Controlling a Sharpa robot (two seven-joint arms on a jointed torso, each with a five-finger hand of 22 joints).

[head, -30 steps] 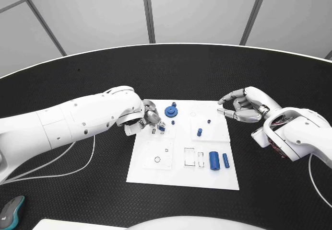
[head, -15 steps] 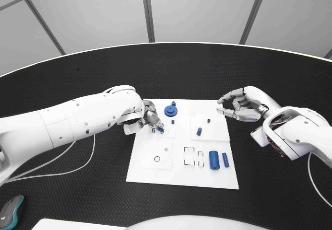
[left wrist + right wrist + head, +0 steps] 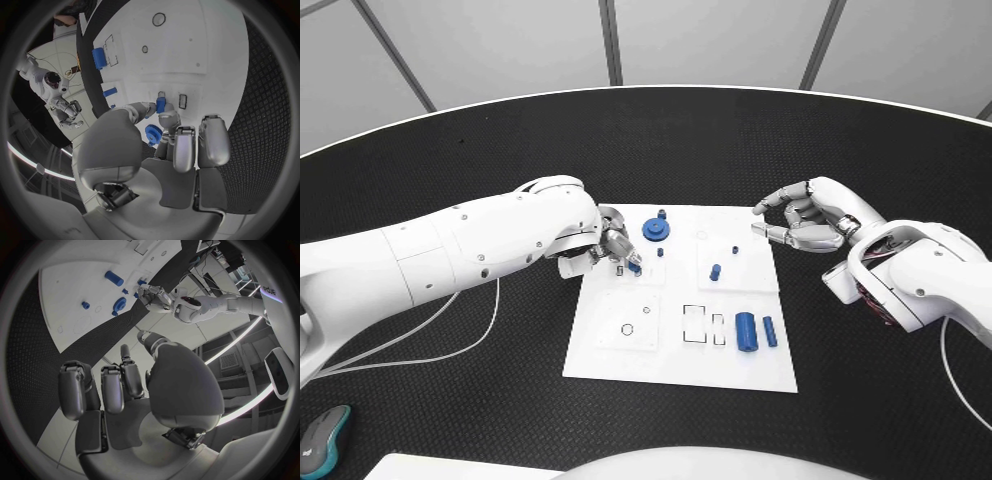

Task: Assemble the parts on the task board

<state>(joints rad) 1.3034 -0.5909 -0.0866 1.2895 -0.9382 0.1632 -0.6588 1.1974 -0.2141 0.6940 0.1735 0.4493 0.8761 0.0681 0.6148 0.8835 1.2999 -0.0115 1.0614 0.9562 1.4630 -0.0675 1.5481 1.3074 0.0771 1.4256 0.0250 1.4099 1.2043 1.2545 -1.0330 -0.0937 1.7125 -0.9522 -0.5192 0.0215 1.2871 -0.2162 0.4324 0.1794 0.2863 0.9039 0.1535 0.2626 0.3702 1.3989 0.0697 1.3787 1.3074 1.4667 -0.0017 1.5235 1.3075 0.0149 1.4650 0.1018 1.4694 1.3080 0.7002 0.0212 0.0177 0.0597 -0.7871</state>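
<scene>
Here, left hand (image 3: 164, 150) pinching blue part (image 3: 160, 105), board (image 3: 206, 45)

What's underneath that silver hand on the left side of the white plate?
Under the left hand lies the task board. Its fingertips pinch a small blue part over a slot; a blue gear sits beside. The palm covers anything else.

We count one white task board (image 3: 678, 365) on the black table (image 3: 473, 160). Blue parts on it: one gear (image 3: 656, 235), one small peg (image 3: 662, 215) near the far edge, two short pins (image 3: 661, 253), one tilted peg (image 3: 714, 272), two cylinders (image 3: 746, 330) (image 3: 770, 334) side by side, and one small piece (image 3: 160, 104) pinched in the left hand (image 3: 610, 248). Two hands, left and right (image 3: 798, 222)
</scene>
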